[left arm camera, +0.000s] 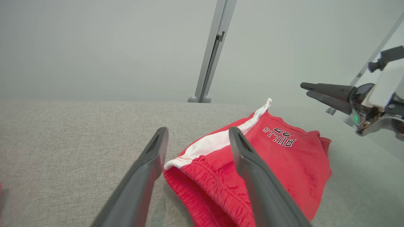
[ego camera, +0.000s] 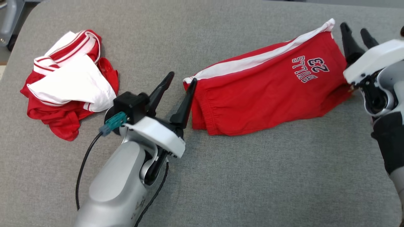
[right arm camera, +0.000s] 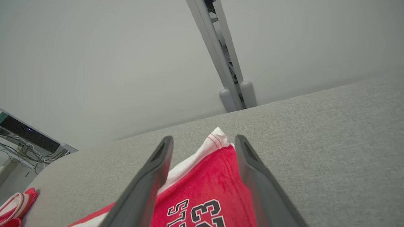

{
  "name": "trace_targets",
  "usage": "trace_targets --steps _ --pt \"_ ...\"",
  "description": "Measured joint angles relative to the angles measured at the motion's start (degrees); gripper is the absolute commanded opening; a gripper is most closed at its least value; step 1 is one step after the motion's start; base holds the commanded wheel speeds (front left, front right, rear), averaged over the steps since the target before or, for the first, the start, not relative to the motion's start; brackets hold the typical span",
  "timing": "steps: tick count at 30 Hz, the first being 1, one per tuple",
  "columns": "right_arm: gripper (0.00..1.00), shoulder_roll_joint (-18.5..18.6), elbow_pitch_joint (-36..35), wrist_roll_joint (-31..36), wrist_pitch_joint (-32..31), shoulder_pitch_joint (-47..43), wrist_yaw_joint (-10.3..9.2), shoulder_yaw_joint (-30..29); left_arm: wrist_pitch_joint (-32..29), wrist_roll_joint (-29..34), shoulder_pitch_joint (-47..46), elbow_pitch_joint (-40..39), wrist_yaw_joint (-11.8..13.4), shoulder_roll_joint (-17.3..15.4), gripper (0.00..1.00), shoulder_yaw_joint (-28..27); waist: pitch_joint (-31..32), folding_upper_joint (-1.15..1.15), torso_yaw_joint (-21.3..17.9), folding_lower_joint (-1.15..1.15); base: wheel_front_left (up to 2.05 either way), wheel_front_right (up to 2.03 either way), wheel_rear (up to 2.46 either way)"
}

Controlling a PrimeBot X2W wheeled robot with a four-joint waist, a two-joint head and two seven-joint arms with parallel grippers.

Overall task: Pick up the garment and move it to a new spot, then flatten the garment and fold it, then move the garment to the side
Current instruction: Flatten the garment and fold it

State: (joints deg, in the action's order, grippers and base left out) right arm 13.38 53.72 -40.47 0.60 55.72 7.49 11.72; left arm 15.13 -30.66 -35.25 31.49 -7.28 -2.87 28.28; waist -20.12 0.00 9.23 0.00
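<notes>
Folded red cotton shorts [ego camera: 268, 85] lie flat on the grey woven-fabric surface [ego camera: 221, 176], right of centre in the head view. They sit on a slant, with the left end nearer the robot and the right end further back. A white side stripe runs along the far long edge. Dark "BULLS 23" lettering with a white outline sits near the right end and reads upside down from the head. The gathered elastic waistband is at the left end, in doubled layers. The near right hem is a bit rumpled and the rest is smooth.

The left gripper [ego camera: 182, 77] is at the waistband end with its fingers spread wide. The white stripe corner lies between them and nothing is clamped; cannot tell if a finger touches the cloth. The right gripper [ego camera: 354, 28] is at the far right corner of the shorts, fingers also wide apart, raised just to the right of the white corner and holding nothing.

A crumpled red-and-white garment [ego camera: 69, 85] sits well apart at the left, near the rounded left edge of the surface. There is bare fabric between it and the shorts, partly taken up by the left arm and its black cable [ego camera: 82, 167]. A wide open strip runs along the near side in front of the shorts. The far edge of the surface is near the shorts' top right corner, and a pale metal post [left arm camera: 211, 50] stands beyond it. The right arm hangs over the right side.
</notes>
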Motion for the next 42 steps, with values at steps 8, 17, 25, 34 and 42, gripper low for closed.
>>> trace_targets --steps 8,17,25,34,42 --pt "1.0 4.87 -0.23 -2.45 1.22 -5.58 0.0 6.61 0.01 8.94 10.81 -13.43 0.79 0.08 1.0 -11.7 3.52 0.0 -0.29 0.0 0.0 0.0 0.0" --pt "1.0 7.48 3.04 -3.93 2.91 -8.86 0.0 10.7 0.01 11.05 21.56 -22.36 2.14 0.04 1.0 -20.43 4.47 0.0 1.34 0.0 0.0 0.0 0.0" --pt "1.0 7.4 7.1 -4.34 4.34 -8.51 0.0 12.8 0.0 12.01 24.49 -23.75 3.33 0.05 1.0 -23.32 3.59 0.0 2.68 0.0 0.0 0.0 0.0" --pt "1.0 7.01 12.16 -3.86 4.77 -6.49 0.0 14.23 0.0 11.27 24.74 -23.9 3.75 0.07 1.0 -22.62 2.34 0.0 3.8 0.0 0.0 0.0 0.0" --pt "0.0 5.84 12.85 -6.34 4.14 -5.81 0.01 14.91 0.0 10.87 24.48 -23.59 3.8 0.05 1.0 -22.59 2.43 0.0 2.93 0.0 0.0 0.0 0.0"
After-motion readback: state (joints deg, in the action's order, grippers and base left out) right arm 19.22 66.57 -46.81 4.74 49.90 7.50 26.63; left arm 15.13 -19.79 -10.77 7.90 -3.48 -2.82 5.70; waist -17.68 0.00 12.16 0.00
